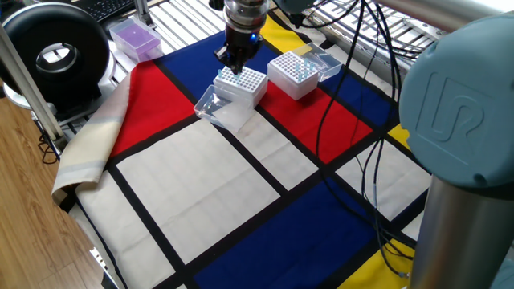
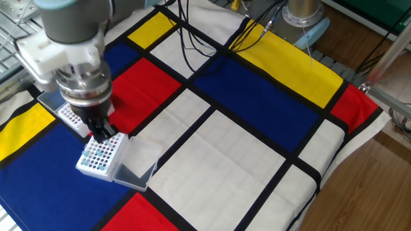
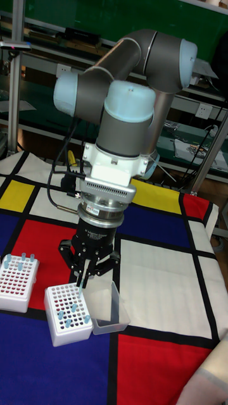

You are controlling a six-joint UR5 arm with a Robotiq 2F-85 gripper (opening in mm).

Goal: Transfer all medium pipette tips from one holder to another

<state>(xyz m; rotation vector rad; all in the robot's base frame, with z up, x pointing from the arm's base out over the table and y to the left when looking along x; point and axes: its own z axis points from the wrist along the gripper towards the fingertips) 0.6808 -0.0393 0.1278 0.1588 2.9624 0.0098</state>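
**benchrat:** Mondrian-style cloth [image 1: 201,172] all over the table, red, blue, yellow and white blocks, with shelving behind in the tall fixed view. So what's the arm up to?

**tipjockey:** Looks like mid-transfer to me. The gripper [image 3: 81,276] hangs right over the near white perforated tip box [image 3: 68,312], just above its back edge, fingers pointing down and nearly together. There's a thin pale sliver between them in the tall view that is a tip, so it's carrying one.

**benchrat:** Where are the medium pipette tips [image 3: 66,309]?

**tipjockey:** Several pale-blue ones sit scattered in the holes of the box under the gripper. A few more stick up along the back row of the second tip box [image 3: 17,282], off to the gripper's side. A clear hinged lid [image 3: 109,308] lies open, touching the near box on the other side.

**benchrat:** Next move?

**tipjockey:** My guess: whether it's dropping off or picking, it needs to line up dead straight over one hole. Those holes are tight, and a tilted tip would jam on the rim.
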